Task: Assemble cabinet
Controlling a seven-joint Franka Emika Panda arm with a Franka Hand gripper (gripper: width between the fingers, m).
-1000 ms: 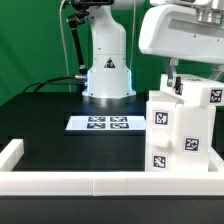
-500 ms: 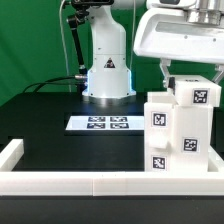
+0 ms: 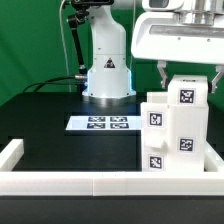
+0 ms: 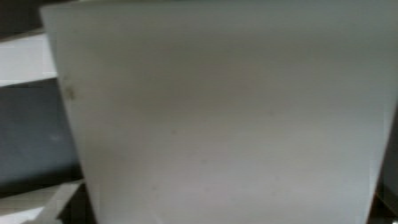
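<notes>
Running along the bottom edge of the exterior frame: low white border rail (image 3: 90,183), turning up at the lower left corner. Standing just behind it at lower right: cabinet body (image 3: 172,135), upright, tags facing the camera on its front and side faces. Sitting on top of the body at right of centre: smaller tagged block (image 3: 189,97), touching the body, tag on its near face. Straddling that block from above: gripper (image 3: 189,78), one grey finger showing on each side of it; appearing to be pinching the block, though contact at the pads not being resolvable. Filling nearly the whole wrist view: blank white face of the cabinet part (image 4: 231,110), confirming very close range, the fingers just showing at the bottom corners.

Lying flat at mid-frame, left of the cabinet and apart from it: marker board (image 3: 103,123). Standing behind it at upper centre: robot base (image 3: 106,65).

Judged step: seating the small block onto the cabinet body. Next move calling for checking alignment with the body's edges, pressing down squarely, then releasing straight upward without dragging the block.
</notes>
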